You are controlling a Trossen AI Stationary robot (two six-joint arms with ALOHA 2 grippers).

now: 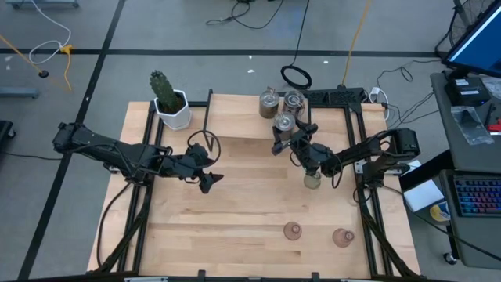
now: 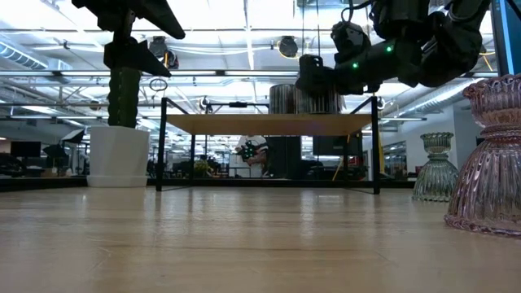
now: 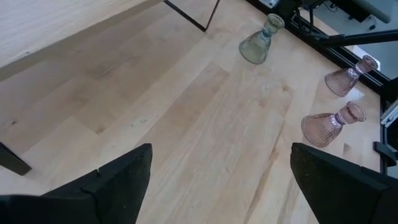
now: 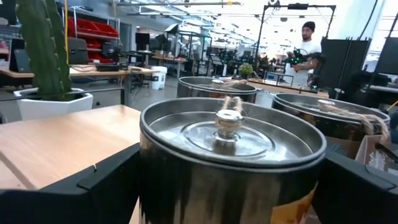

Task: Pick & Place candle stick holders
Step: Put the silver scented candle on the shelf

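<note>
Three silvery holders stand at the far middle on a raised wooden shelf (image 1: pixel 235 117): two at the back (image 1: pixel 268 102) (image 1: pixel 293 99) and one nearer (image 1: pixel 284 123). My right gripper (image 1: pixel 285 131) (image 4: pixel 231 186) is closed around the nearer one (image 4: pixel 230 155). The pale green holder (image 1: pixel 312 180) (image 3: pixel 261 42) stands on its base on the table, below my right arm. Two pink holders (image 1: pixel 292 230) (image 1: pixel 342 237) stand near the front edge. My left gripper (image 1: pixel 207 182) (image 3: pixel 221 186) is open and empty above mid-table. My right gripper has the nearer silvery holder between its two fingers, one on each side of its round wall (image 4: pixel 149 180). The fingers come level from the table's near right. The holder is upright. Its base is hidden, so I cannot tell whether it rests on the shelf.
A cactus in a white pot (image 1: pixel 168 98) stands on the table, just left of the shelf. The shelf's dark metal legs (image 2: pixel 160 146) reach the table. Bare wood lies between the arms (image 1: pixel 250 196). A person (image 4: pixel 305 50) stands in the room beyond.
</note>
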